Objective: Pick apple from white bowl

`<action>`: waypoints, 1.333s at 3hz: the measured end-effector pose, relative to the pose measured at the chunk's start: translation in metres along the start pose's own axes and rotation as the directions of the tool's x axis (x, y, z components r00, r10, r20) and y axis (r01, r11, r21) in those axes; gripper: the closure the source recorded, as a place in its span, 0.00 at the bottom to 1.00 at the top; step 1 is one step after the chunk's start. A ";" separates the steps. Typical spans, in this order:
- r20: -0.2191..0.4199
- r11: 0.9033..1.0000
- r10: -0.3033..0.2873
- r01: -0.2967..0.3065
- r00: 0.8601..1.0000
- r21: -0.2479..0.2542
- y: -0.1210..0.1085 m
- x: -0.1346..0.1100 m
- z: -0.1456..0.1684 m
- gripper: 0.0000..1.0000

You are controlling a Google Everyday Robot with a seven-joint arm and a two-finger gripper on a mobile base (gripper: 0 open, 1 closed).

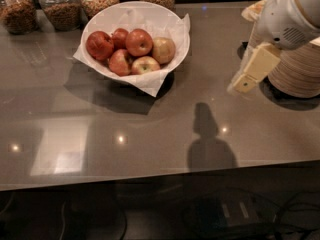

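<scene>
A wide white bowl lined with crinkled white paper sits on the grey counter at the back left. It holds several apples, mostly red, one yellowish at the right. My gripper hangs at the right, above the counter and well to the right of the bowl, with its pale fingers pointing down and left. It holds nothing that I can see.
Several glass jars of grains and nuts stand along the back edge behind the bowl. A stack of beige paper bowls stands at the far right, just behind my arm. The counter's front edge runs across the lower part.
</scene>
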State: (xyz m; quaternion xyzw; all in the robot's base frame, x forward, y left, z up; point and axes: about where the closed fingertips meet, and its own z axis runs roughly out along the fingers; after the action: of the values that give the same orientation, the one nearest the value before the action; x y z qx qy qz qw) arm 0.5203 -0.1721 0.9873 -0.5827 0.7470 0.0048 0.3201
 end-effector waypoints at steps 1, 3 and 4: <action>0.066 0.999 -0.025 0.023 0.998 0.037 -0.024 -0.028 0.014 0.00; 0.154 0.996 -0.077 0.070 0.985 0.046 -0.063 -0.087 0.050 0.00; 0.178 0.996 -0.091 0.088 0.980 0.026 -0.078 -0.108 0.075 0.00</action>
State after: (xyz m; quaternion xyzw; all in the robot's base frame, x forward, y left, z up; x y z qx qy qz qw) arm 0.6364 -0.0750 1.0086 -0.6100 0.6883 0.0358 0.3910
